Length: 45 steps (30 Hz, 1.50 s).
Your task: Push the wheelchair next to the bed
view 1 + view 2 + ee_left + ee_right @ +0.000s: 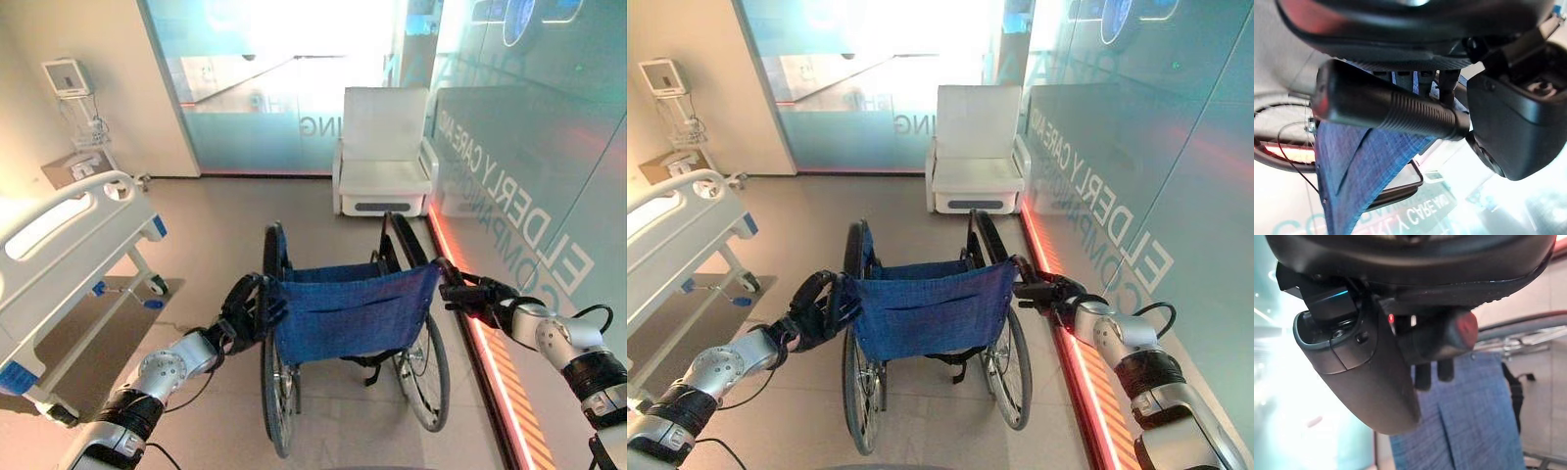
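Observation:
A wheelchair (pixel 353 311) with a blue cloth back and black wheels stands in the middle of the floor, facing away from me. Its back is towards me. My left hand (pixel 247 311) is closing round the left push handle (pixel 1386 111), with the thumb (pixel 1518 122) beside the grip. On the other side, my right hand (pixel 477 294) is wrapped round the right push handle (pixel 1442 339). The white hospital bed (pixel 59 255) with blue corner caps lies at the left, about a metre from the chair's left wheel.
A white armchair (pixel 384 152) stands ahead against the frosted glass partition. A glass wall (pixel 549 166) with a lit red floor strip (pixel 509 392) runs close along the wheelchair's right side. A monitor on a stand (pixel 69 78) is at the back left.

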Motion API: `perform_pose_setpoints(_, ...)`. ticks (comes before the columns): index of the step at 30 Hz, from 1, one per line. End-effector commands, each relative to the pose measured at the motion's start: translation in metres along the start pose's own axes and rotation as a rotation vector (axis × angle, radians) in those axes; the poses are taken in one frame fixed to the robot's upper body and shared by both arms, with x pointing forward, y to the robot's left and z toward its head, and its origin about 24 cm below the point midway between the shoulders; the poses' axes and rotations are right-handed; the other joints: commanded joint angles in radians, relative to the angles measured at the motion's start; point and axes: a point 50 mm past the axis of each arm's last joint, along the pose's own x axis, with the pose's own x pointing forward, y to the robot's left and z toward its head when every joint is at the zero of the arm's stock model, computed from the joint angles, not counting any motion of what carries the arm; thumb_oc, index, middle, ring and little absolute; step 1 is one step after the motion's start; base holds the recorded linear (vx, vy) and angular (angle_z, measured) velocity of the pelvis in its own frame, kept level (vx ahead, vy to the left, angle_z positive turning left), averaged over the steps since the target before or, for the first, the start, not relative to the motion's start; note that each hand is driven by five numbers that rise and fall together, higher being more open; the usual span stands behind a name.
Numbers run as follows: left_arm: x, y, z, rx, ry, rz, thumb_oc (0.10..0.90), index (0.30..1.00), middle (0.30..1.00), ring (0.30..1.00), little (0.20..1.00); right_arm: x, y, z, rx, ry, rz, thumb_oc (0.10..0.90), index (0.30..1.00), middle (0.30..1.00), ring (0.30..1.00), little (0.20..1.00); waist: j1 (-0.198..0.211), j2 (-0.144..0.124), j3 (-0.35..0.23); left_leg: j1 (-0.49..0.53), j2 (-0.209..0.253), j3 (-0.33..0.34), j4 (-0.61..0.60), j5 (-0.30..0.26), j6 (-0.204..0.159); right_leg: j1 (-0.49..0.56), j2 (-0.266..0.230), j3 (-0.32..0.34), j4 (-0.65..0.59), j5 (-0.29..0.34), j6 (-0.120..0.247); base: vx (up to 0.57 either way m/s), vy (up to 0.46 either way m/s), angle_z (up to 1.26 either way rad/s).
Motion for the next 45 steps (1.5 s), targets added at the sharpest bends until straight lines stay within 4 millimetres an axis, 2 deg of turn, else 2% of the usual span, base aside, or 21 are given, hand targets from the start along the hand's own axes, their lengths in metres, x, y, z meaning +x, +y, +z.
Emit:
perform_pose_setpoints(1,-0.027,-0.193,-0.064,-0.007,0.309,-0.966,0.400,0.300,0.300,0.300,0.300,-0.038,0.142,0.077,0.171,-0.287,0.721,0.400,0.300,0.300,0.300,0.300,0.027,-0.022,0.043,0.070,-0.082,0.052,0.011,-0.174,0.030,0.015,0.032,-0.044,0.007,-0.056,-0.034,0.00,0.000,0.00)
perform_pose_setpoints(16,-0.021,-0.187,-0.066,0.058,0.239,-0.908,0.400,0.300,0.300,0.300,0.300,-0.036,0.146,0.070,0.173,-0.274,0.727,0.400,0.300,0.300,0.300,0.300,0.031,-0.022,0.036,0.073,-0.086,0.037,0.011,-0.176,0.033,0.020,0.032,-0.041,0.007,-0.058,-0.032,0.00,0.000,0.00)
perform_pose_setpoints(20,-0.018,-0.184,-0.055,0.171,0.107,-0.856,0.400,0.300,0.300,0.300,0.300,-0.036,0.146,0.069,0.177,-0.273,0.728,0.400,0.300,0.300,0.300,0.300,0.035,-0.022,0.036,0.073,-0.088,0.031,0.011,-0.175,0.034,0.022,0.031,-0.043,0.007,-0.059,-0.031,0.00,0.000,0.00)
perform_pose_setpoints(23,-0.018,-0.184,-0.039,0.259,-0.052,-0.810,0.400,0.300,0.300,0.300,0.300,-0.035,0.147,0.066,0.178,-0.266,0.733,0.400,0.300,0.300,0.300,0.300,0.042,-0.023,0.037,0.073,-0.090,0.022,0.011,-0.174,0.035,0.023,0.031,-0.046,0.007,-0.059,-0.031,0.00,0.000,0.00)
perform_pose_setpoints(25,-0.018,-0.184,-0.035,0.267,-0.083,-0.802,0.400,0.300,0.300,0.300,0.300,-0.035,0.147,0.066,0.181,-0.265,0.737,0.400,0.300,0.300,0.300,0.300,0.043,-0.023,0.037,0.073,-0.090,0.022,0.011,-0.174,0.035,0.024,0.031,-0.047,0.007,-0.060,-0.031,0.00,0.000,0.00)
perform_pose_setpoints(27,-0.023,-0.187,-0.019,0.233,-0.185,-0.813,0.400,0.300,0.300,0.300,0.300,-0.035,0.148,0.066,0.201,-0.261,0.758,0.400,0.300,0.300,0.300,0.300,0.046,-0.026,0.038,0.077,-0.091,0.023,0.011,-0.176,0.036,0.027,0.030,-0.050,0.007,-0.061,-0.030,0.04,0.030,-0.01)
perform_pose_setpoints(32,-0.029,-0.194,-0.005,0.174,-0.246,-0.833,0.400,0.300,0.300,0.300,0.300,-0.037,0.149,0.072,0.257,-0.267,0.793,0.400,0.300,0.300,0.300,0.300,0.048,-0.027,0.038,0.083,-0.096,0.022,0.011,-0.177,0.039,0.032,0.026,-0.051,0.007,-0.063,-0.034,0.04,0.050,0.00)
perform_pose_setpoints(39,-0.034,-0.199,0.010,0.203,-0.313,-0.818,0.400,0.300,0.300,0.300,0.300,-0.041,0.154,0.082,0.301,-0.276,0.821,0.400,0.300,0.300,0.300,0.300,0.057,-0.028,0.039,0.088,-0.107,0.015,0.011,-0.183,0.050,0.042,0.010,-0.058,0.007,-0.062,-0.028,0.05,0.091,-0.01)
perform_pose_setpoints(43,-0.036,-0.202,0.020,0.292,-0.357,-0.803,0.400,0.300,0.300,0.300,0.300,-0.041,0.156,0.088,0.300,-0.289,0.821,0.400,0.300,0.300,0.300,0.300,0.065,-0.028,0.043,0.091,-0.127,0.015,0.019,-0.189,0.069,0.030,-0.004,-0.049,0.035,-0.066,-0.021,0.05,0.124,-0.02)
perform_pose_setpoints(45,-0.038,-0.205,0.021,0.252,-0.313,-0.858,0.400,0.300,0.300,0.300,0.300,-0.041,0.157,0.090,0.297,-0.299,0.818,0.400,0.300,0.300,0.300,0.300,0.068,-0.031,0.048,0.084,-0.138,0.018,0.040,-0.200,0.080,0.019,-0.014,-0.040,0.051,-0.064,-0.014,0.04,0.123,-0.01)
